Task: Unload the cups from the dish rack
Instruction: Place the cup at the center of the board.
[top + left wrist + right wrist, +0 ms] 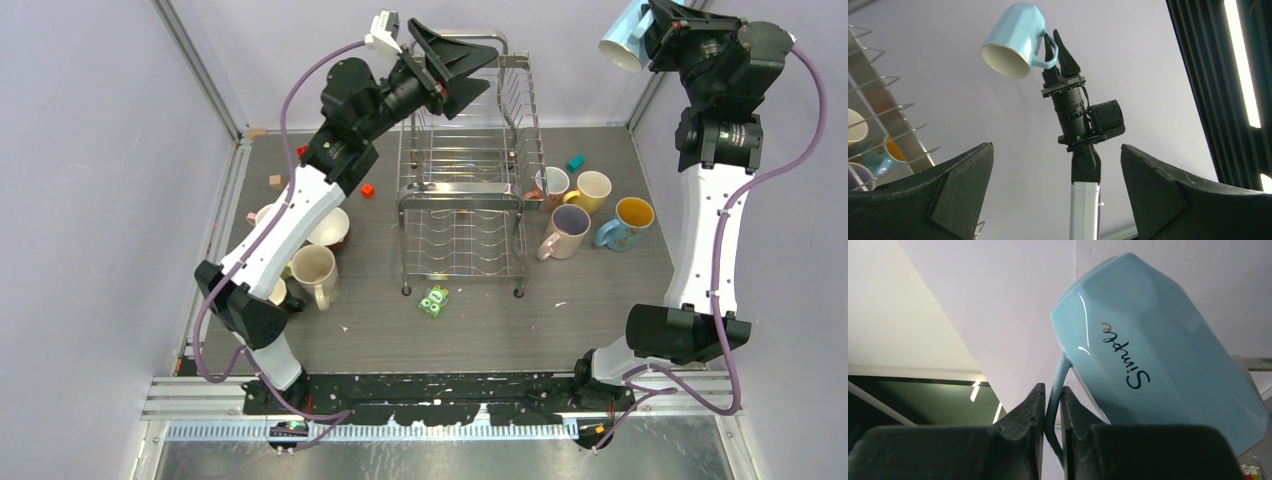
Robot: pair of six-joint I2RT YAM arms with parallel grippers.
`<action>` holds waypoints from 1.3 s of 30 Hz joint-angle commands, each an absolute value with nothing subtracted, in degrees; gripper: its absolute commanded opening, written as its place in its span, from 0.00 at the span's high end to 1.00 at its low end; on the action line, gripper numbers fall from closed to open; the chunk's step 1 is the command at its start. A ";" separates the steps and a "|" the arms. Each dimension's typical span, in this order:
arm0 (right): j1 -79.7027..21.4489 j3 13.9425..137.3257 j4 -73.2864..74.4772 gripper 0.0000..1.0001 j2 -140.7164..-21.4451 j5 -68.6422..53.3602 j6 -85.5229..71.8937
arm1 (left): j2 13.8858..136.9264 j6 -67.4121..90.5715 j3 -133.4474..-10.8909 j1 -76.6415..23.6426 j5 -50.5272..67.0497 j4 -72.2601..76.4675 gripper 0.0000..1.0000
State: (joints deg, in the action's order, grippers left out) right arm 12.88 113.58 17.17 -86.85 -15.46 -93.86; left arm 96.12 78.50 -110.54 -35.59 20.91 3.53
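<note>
1. Cups: I count one light blue cup (622, 42) at the upper right, four cups (566, 232) standing right of centre, and at least three at the left, some partly hidden.
2. Dish rack (462, 196): one.
3. Small blocks (367, 189): I see at least four.
4. Green packet (434, 300): one.

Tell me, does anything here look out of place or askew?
The light blue mug hangs tilted high above the table, pinched only by its handle in the right gripper. A green packet lies before the dish rack.
</note>
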 commanded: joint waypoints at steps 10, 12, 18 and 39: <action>2.82 118.18 4.54 0.99 -86.39 -12.52 -96.46 | 100.03 84.53 -114.80 -40.50 15.12 10.57 0.00; 0.56 117.77 3.96 0.99 -86.31 -11.80 -96.23 | 99.93 84.80 -114.40 -40.52 14.70 11.17 0.00; -4.56 115.37 0.79 0.99 -85.79 -10.51 -96.91 | 100.33 86.19 -114.36 -40.56 13.32 12.77 0.00; -9.56 109.51 -13.91 0.99 -87.54 -14.30 -104.48 | 102.29 98.24 -110.15 -37.72 13.21 21.44 0.00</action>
